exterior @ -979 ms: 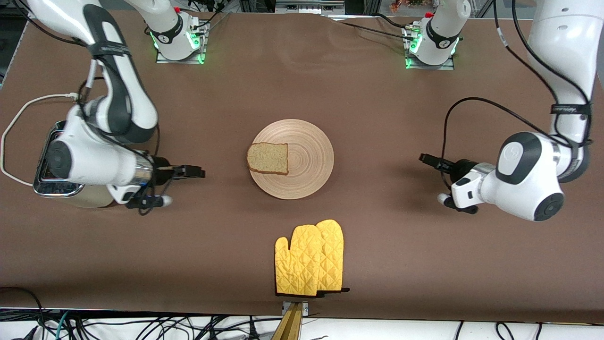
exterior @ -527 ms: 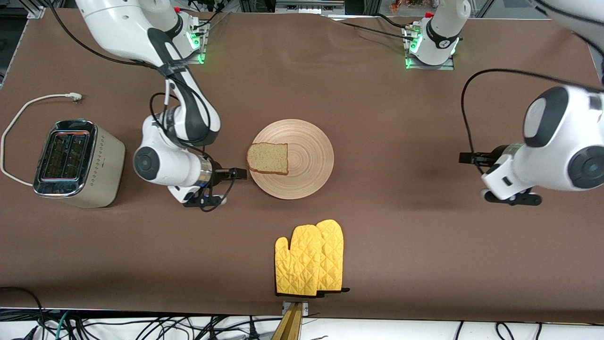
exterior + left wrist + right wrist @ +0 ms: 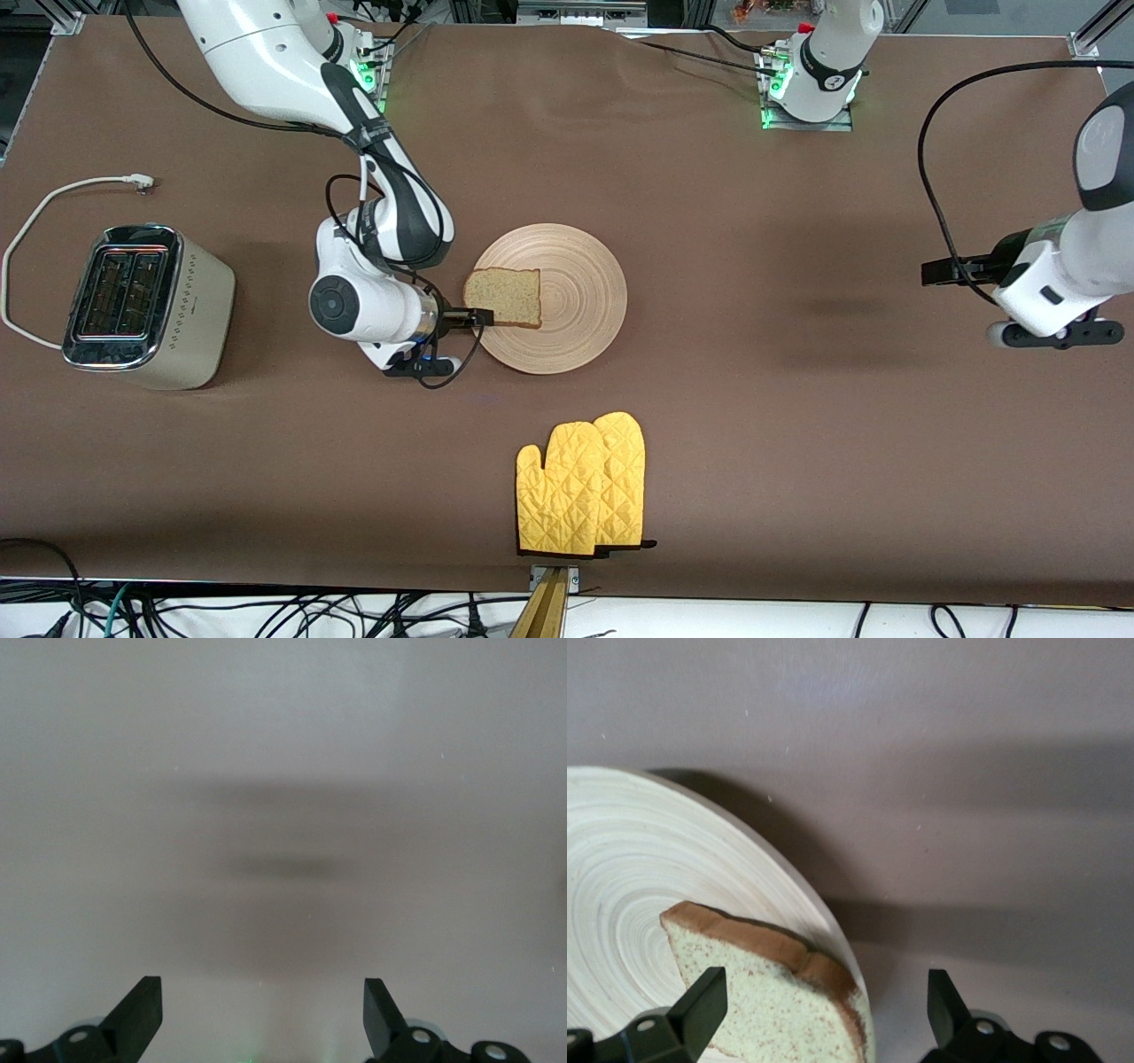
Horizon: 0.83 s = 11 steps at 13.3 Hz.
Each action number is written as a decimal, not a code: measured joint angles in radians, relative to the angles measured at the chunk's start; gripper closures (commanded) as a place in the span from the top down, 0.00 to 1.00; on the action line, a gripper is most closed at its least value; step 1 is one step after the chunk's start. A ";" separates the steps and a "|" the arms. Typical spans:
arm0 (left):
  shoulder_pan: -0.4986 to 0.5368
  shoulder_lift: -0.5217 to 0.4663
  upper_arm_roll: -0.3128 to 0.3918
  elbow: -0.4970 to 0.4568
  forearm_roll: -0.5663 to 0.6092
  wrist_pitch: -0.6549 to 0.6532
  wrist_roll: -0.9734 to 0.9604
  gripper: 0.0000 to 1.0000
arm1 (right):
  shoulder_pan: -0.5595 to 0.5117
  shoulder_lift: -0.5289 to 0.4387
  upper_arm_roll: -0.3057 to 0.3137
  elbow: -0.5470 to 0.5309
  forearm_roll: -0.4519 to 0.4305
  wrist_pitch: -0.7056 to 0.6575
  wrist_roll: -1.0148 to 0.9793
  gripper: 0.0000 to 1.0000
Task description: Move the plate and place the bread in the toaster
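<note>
Brown table [image 3: 753, 425], bread [image 3: 503, 296] overhanging plate [image 3: 576, 301] rim

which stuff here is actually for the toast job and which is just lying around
For the job:
- plate
- bread, on the plate
- toaster, at the right arm's end of the table

Just lying about:
- yellow oven mitts, nearer the front camera than the plate

a brown table [image 3: 753, 425] carries the toaster [image 3: 146, 306] at the right arm's end, the plate [image 3: 576, 297] mid-table, and yellow oven mitts [image 3: 580, 487] nearer the front camera than the plate.
</note>
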<state>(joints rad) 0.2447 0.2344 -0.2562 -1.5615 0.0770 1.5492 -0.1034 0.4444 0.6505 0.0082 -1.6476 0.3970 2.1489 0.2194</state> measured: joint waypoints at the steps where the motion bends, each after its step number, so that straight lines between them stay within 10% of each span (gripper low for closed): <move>1: 0.005 -0.038 0.003 -0.052 -0.004 0.023 0.001 1.00 | 0.002 0.000 0.000 -0.007 0.000 -0.001 0.006 1.00; 6: -0.182 -0.151 0.193 -0.158 -0.007 0.064 0.002 1.00 | 0.002 -0.007 -0.003 -0.050 0.000 -0.015 0.014 1.00; 11: -0.191 -0.202 0.207 -0.265 -0.024 0.208 0.003 1.00 | 0.006 -0.034 -0.003 -0.053 0.000 -0.058 0.052 0.95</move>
<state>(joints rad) 0.0540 0.0322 -0.0490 -1.8261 0.0531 1.7577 -0.1001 0.4500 0.6160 0.0056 -1.7008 0.3970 2.0909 0.2712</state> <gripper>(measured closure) 0.000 0.022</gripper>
